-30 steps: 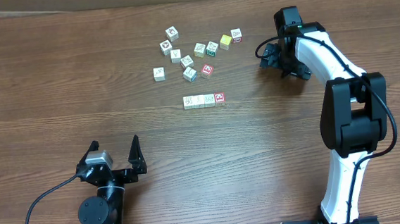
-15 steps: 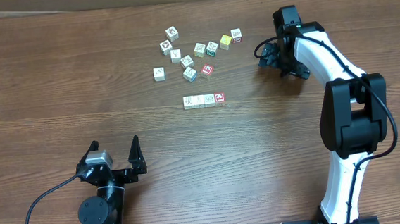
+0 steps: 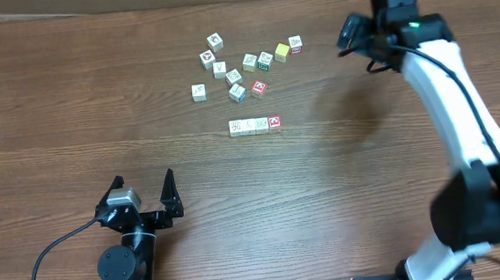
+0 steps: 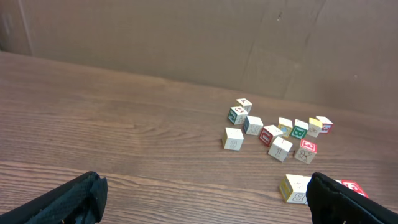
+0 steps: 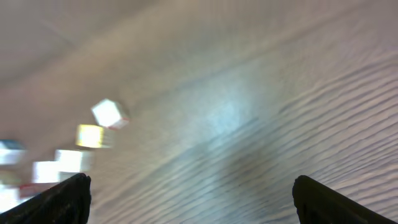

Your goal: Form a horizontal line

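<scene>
Lying near the middle of the tabletop, a little closer to its far edge than to its near one, the horizontal line counts four small cubes set side by side and touching, in a straight row parallel to the far edge. Three of them show pale cream faces, and one red-faced cube closes the end toward the right edge. Just beyond the row, toward the far edge, eleven loose cubes lie scattered in an irregular cluster, apart from the row and turned at various angles; most are pale, one has a yellow top and one a red top. Two arms are in view, one to each side. The left pincer sits close to the near edge, left of centre, with its two fingers spread wide and nothing between them. The right pincer is up near the far right corner, well apart from every cube; its wrist view is blurred, but the fingers stand wide apart and hold nothing.
</scene>
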Robot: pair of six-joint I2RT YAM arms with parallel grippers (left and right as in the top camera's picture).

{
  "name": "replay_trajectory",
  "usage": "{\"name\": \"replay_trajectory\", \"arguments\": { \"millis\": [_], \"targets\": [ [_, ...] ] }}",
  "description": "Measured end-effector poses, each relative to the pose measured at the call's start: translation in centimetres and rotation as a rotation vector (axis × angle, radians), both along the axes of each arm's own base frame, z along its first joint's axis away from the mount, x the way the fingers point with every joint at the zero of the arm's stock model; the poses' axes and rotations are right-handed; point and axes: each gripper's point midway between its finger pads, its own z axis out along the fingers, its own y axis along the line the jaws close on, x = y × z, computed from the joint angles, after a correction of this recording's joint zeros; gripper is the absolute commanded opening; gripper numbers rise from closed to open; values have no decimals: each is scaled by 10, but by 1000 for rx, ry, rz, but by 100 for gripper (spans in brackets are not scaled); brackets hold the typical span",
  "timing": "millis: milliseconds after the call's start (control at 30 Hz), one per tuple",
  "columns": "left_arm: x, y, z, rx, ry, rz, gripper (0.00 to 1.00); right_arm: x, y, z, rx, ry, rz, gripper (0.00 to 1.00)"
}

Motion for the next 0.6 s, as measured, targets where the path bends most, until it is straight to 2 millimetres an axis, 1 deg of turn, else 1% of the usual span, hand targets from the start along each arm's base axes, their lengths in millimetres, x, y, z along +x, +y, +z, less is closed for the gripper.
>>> {"name": "replay_trajectory", "arguments": {
  "millis": [67,200,233,433,600],
  "targets": [
    [0,0,0,0,0,0,100,-7,-1,29,7,-65,0,100],
    [0,0,0,0,0,0,100,-24,-3,79,19,-177,0,100],
    [0,0,0,0,0,0,100,-27,-3,85,21,-191,0,100],
    [0,0,0,0,0,0,100,-54,-6,138,34,-319,0,100],
    [0,0,0,0,0,0,100,-75,-8,171,43,-402,0,100]
  ]
}}
